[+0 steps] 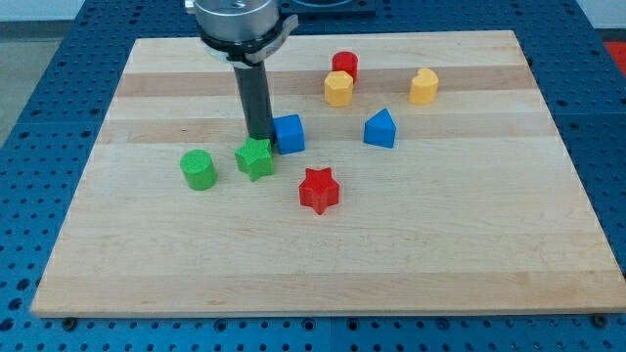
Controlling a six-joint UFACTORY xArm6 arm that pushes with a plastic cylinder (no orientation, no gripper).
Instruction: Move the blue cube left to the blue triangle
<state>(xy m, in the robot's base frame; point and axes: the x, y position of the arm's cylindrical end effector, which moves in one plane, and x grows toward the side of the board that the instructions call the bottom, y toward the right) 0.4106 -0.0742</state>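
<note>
My tip (260,137) sits just left of the blue cube (289,133), seemingly touching it, with the green star (255,158) just below. I carry no jaws. The blue triangle (380,129) lies right of the cube, toward the counter's (469,254) top edge.

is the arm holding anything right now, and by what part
Nothing is held: my tip only pushes. It stands against the blue cube on its left side, just above the green star.
</note>
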